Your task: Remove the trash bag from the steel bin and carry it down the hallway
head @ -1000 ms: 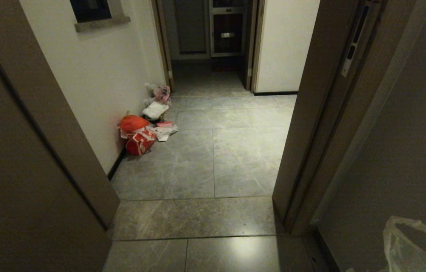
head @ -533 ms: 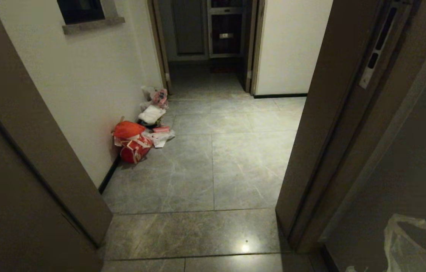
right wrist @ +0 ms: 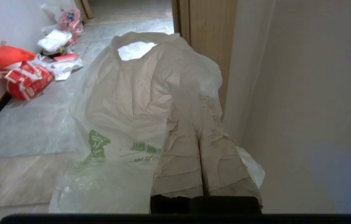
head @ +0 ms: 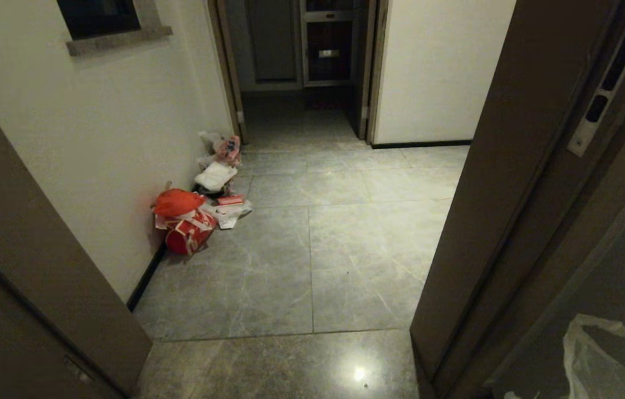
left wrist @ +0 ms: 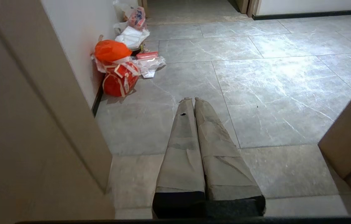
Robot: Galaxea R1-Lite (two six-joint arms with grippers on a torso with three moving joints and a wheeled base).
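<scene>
The trash bag (right wrist: 125, 93), thin whitish plastic with green printing, hangs from my right gripper (right wrist: 198, 104), whose taped fingers are shut on its top; the plastic drapes over the fingertips. In the head view only the bag's (head: 595, 354) edge shows at the lower right, next to the door. My left gripper (left wrist: 193, 99) is shut and holds nothing, hovering over the grey marbled floor (left wrist: 272, 81) of the hallway (head: 312, 233). The steel bin is out of view.
A red-orange bag (head: 179, 202) and a heap of white and pink rubbish (head: 218, 174) lie against the left wall. A brown door frame (head: 40, 266) stands close on the left, a door (head: 512, 166) on the right. A dark doorway (head: 301, 83) lies at the far end.
The whole head view has shifted: the door frames slide outward and the rubbish heap drifts lower and left, so the camera has moved forward through the doorway. The bag stays in the right gripper.
</scene>
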